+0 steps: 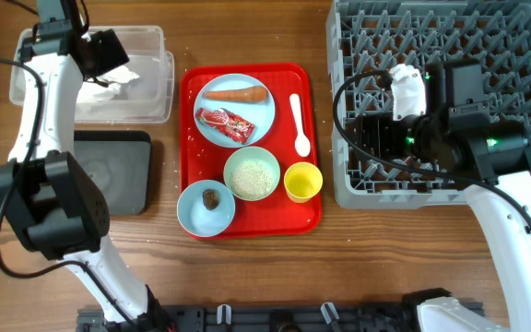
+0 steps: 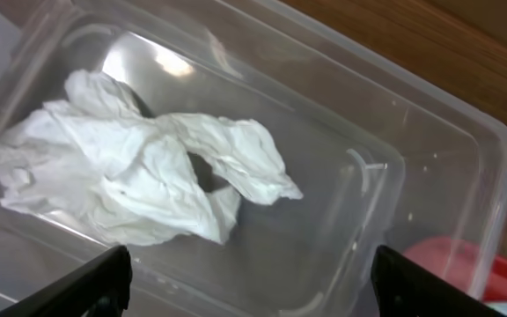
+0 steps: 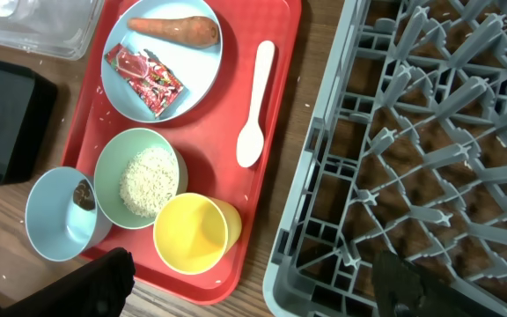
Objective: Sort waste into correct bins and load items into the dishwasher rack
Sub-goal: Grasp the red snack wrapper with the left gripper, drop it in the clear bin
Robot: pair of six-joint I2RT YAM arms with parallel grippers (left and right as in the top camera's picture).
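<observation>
Crumpled white tissue (image 2: 139, 176) lies in the clear tub (image 1: 150, 78). My left gripper (image 2: 249, 273) hangs open and empty just above it. On the red tray, a light blue plate (image 3: 196, 75) holds the carrot (image 3: 179, 28) and red wrapper (image 3: 146, 69). The white spoon (image 3: 255, 106) lies beside it. The pale green bowl (image 3: 111, 158) holds rice (image 3: 148, 180). The light blue bowl (image 3: 51, 220) holds a brown lump (image 3: 83, 195). The yellow cup (image 3: 196, 233) stands upright. My right gripper (image 3: 253, 282) is open and empty over the left edge of the grey rack (image 1: 450, 55).
The black tray (image 1: 113, 171) lies on the table in front of the tub, left of the red tray (image 1: 312, 217). A few rice grains are scattered on the wood around the red tray. The rack fills the right side.
</observation>
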